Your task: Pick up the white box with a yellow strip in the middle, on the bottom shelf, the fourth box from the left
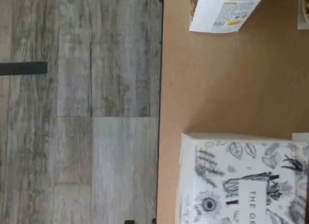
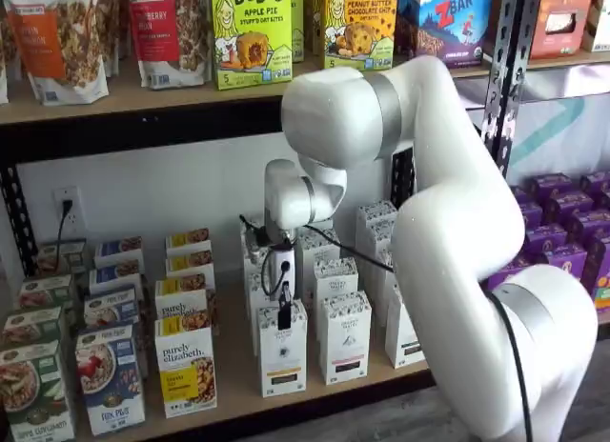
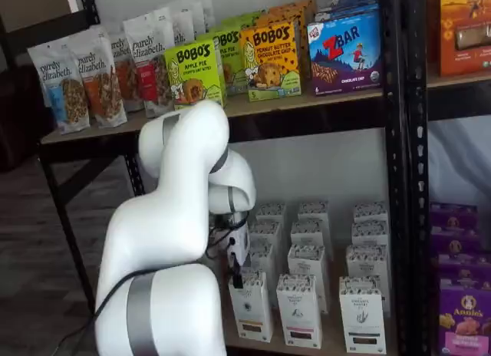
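Black fingers of the gripper [image 2: 284,313] hang just above a front-row white box; whether they are parted or closed cannot be told. That box is the white box with a yellow strip [image 2: 186,378] at the shelf's front edge. More white boxes [image 3: 301,310] stand beside and behind. Nearest the camera, the white arm [image 3: 173,225] hides part of these rows.

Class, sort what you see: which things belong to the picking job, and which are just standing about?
Job: white box with a yellow strip; gripper.
Standing about: other patterned white boxes; Bobo's boxes; purple boxes.
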`<act>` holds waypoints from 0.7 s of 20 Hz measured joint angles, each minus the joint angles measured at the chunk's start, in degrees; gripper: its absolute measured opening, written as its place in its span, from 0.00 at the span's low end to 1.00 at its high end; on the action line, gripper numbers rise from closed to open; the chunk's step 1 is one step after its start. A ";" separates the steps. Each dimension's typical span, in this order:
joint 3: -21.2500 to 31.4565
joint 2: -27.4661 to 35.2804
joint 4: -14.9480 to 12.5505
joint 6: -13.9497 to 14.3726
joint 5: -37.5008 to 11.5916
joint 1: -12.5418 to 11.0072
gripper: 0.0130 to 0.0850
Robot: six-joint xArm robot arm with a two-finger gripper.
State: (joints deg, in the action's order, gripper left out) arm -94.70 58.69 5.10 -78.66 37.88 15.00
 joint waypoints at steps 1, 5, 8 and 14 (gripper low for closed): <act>-0.72 0.52 -0.11 0.01 0.19 -0.10 1.00; -3.45 2.52 -1.14 0.45 1.13 -0.54 1.00; -5.10 3.81 -1.93 0.85 1.76 -0.79 1.00; -8.01 6.30 -2.97 1.58 2.89 -0.91 1.00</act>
State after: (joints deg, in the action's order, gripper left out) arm -102.71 64.99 2.14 -77.08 40.78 14.09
